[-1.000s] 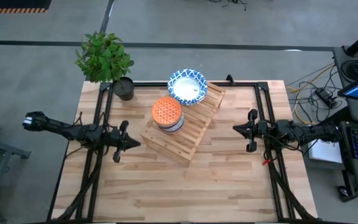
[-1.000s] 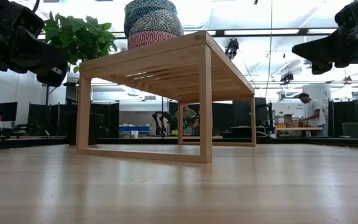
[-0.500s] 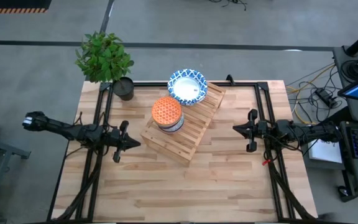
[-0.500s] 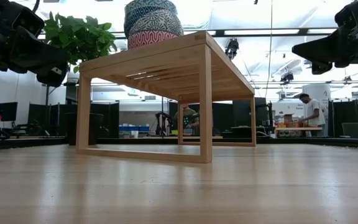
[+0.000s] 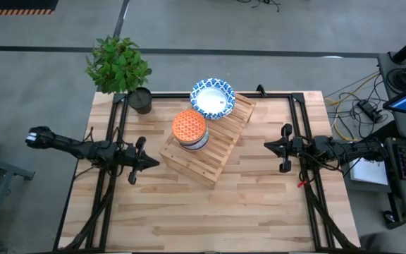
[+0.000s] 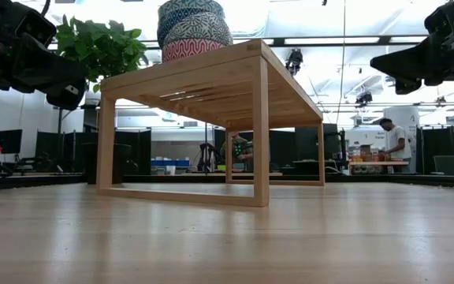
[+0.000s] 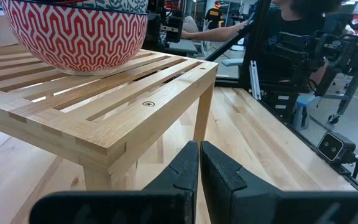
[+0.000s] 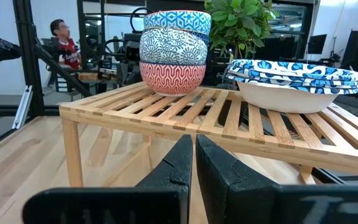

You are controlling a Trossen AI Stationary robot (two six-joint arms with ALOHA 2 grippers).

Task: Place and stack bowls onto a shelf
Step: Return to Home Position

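Note:
The light wooden slatted shelf (image 5: 210,139) stands slantwise mid-table. On its far end rests a stack of white bowls with blue patterned rims (image 5: 212,97) (image 8: 294,79). Near its middle stands a stack of small bowls (image 5: 189,128) (image 8: 173,53), an orange one on top, a pink-red one (image 7: 73,31) at the bottom. My left gripper (image 5: 154,163) is shut and empty, left of the shelf above the table. My right gripper (image 5: 268,144) is shut and empty, right of the shelf.
A potted plant in a dark pot (image 5: 122,70) stands at the table's far left corner. Black frame rails (image 5: 111,176) (image 5: 309,176) run along both sides. Bare tabletop (image 5: 210,212) lies near the front. People (image 6: 390,138) are in the room beyond.

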